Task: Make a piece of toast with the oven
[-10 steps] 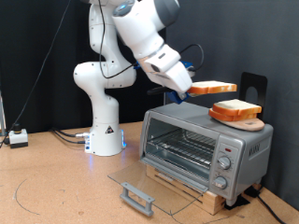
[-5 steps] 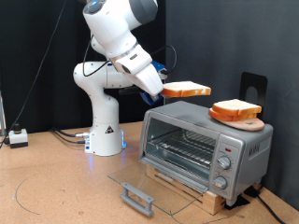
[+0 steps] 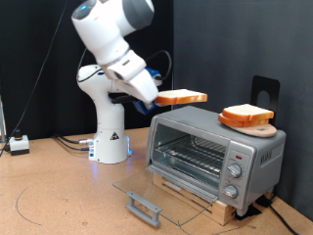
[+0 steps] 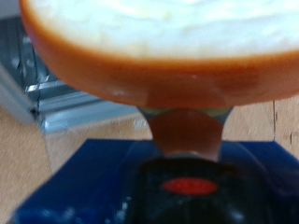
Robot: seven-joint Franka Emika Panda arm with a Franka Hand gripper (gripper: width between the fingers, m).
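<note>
My gripper (image 3: 155, 98) is shut on a spatula that carries the piece of toast (image 3: 183, 97), a bread slice with a pale face and golden-orange crust, held level in the air above the exterior view's left end of the oven (image 3: 213, 149). The oven is a silver countertop box with its glass door (image 3: 155, 199) folded down flat and the wire rack (image 3: 191, 155) showing inside. In the wrist view the toast (image 4: 159, 47) fills the frame close up, and a corner of the oven (image 4: 37, 89) shows behind it.
Two more bread slices lie on a round wooden board (image 3: 249, 125) on the oven's top at the exterior view's right. Two knobs (image 3: 234, 172) are on the oven's front. The robot base (image 3: 110, 137) stands behind on the wooden table (image 3: 59, 196).
The arm has carried the toast towards the exterior view's left and slightly down, away from the board on the oven's top. The other two slices and the oven have not moved.
</note>
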